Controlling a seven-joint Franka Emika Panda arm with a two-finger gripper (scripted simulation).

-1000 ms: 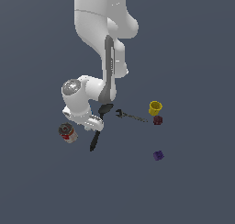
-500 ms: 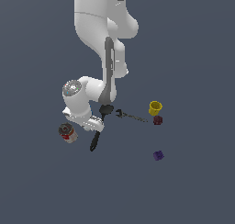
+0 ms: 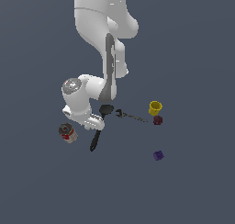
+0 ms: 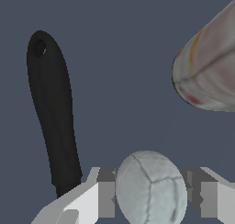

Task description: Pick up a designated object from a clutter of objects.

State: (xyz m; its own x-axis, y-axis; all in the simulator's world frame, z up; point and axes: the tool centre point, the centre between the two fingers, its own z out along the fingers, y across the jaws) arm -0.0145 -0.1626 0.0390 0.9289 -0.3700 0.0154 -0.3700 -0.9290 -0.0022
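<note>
In the wrist view the designated object, a small white ball (image 4: 150, 188) with dark seams, sits between my gripper's (image 4: 149, 195) two pads, and both pads touch its sides. The gripper is shut on it. A black spatula's handle (image 4: 53, 117) lies just beside one finger. In the exterior view my gripper (image 3: 94, 125) is down low among the clutter of objects, between the red-labelled can (image 3: 68, 132) and the spatula (image 3: 96, 138). The hand hides the ball there.
The can (image 4: 209, 67) looms close on the other side of the gripper. Toward the exterior view's right lie a grey wrench (image 3: 131, 116), a yellow cup (image 3: 155, 108), a dark red block (image 3: 158, 120) and a purple block (image 3: 158, 155).
The arm has barely shifted over the last second; the hand stays low beside the spatula. The spatula has shifted slightly; nothing else among the other objects has moved.
</note>
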